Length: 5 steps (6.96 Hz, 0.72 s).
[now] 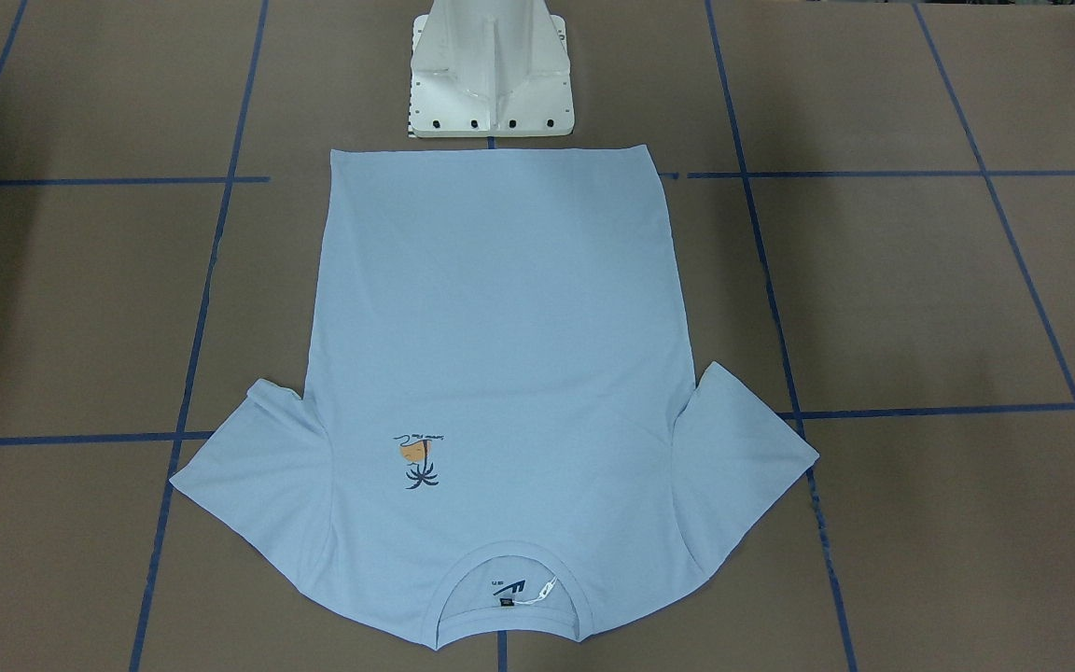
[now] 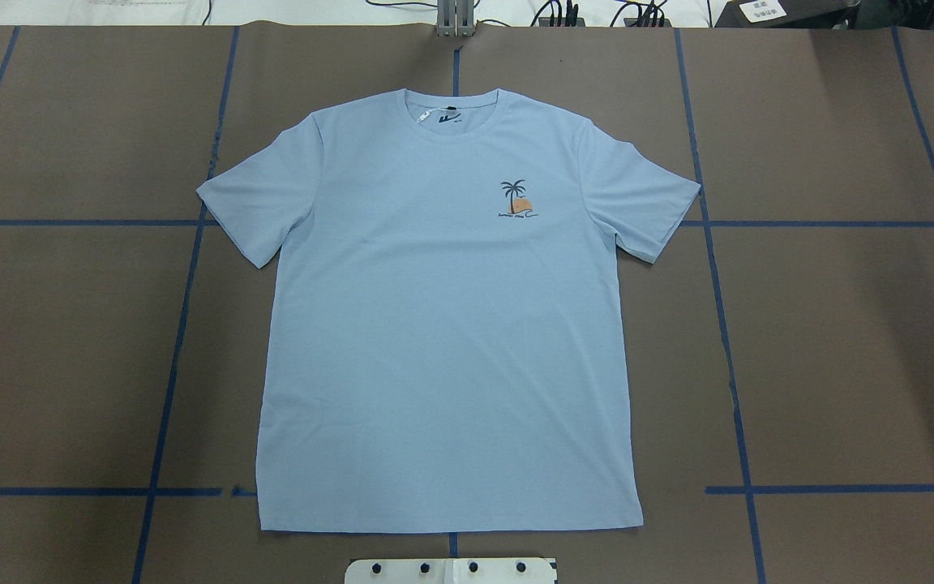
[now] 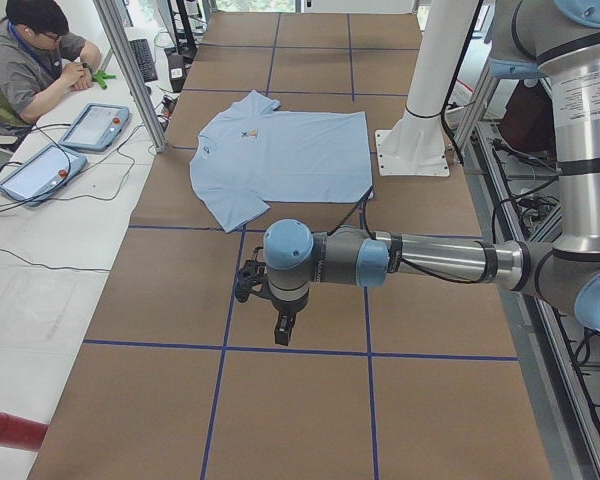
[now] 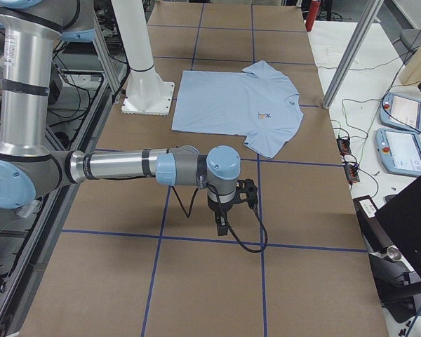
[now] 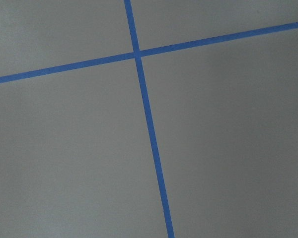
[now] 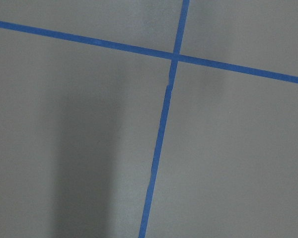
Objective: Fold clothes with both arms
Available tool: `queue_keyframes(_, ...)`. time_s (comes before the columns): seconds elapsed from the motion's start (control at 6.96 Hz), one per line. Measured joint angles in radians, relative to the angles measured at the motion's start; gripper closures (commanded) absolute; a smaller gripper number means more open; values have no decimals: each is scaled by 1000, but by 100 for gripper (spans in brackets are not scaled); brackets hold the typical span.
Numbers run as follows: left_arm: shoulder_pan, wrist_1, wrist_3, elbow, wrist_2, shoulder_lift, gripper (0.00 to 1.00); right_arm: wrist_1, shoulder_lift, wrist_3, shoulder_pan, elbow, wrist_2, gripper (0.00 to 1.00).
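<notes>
Light blue T-shirt (image 2: 443, 324) lies spread flat and face up on the brown paper-covered table (image 2: 840, 341), sleeves out to both sides; its hem lies just beside the white pedestal base (image 1: 491, 84), its ribbed collar (image 2: 451, 104) on the far side from it; the chest print (image 2: 516, 201) faces up. The left gripper (image 3: 283, 338) points down over bare table near a crossing of blue tape lines (image 5: 149, 129), the shirt well apart beyond it; whether its jaws are parted or closed I cannot tell. The right gripper (image 4: 222, 230) hangs likewise at the other end, the shirt well apart from it; its jaws too I cannot tell. Neither touches the cloth.
</notes>
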Motion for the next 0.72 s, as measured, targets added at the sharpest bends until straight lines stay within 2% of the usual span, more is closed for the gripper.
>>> queue_keyframes(0.43, 1, -1, 2, -8, 1, 0, 0, 9, 1, 0, 0, 3, 0, 0)
queue_keyframes(0.72, 2, -30, 4, -14, 12, 0, 0, 73, 1, 0, 0, 7, 1, 0)
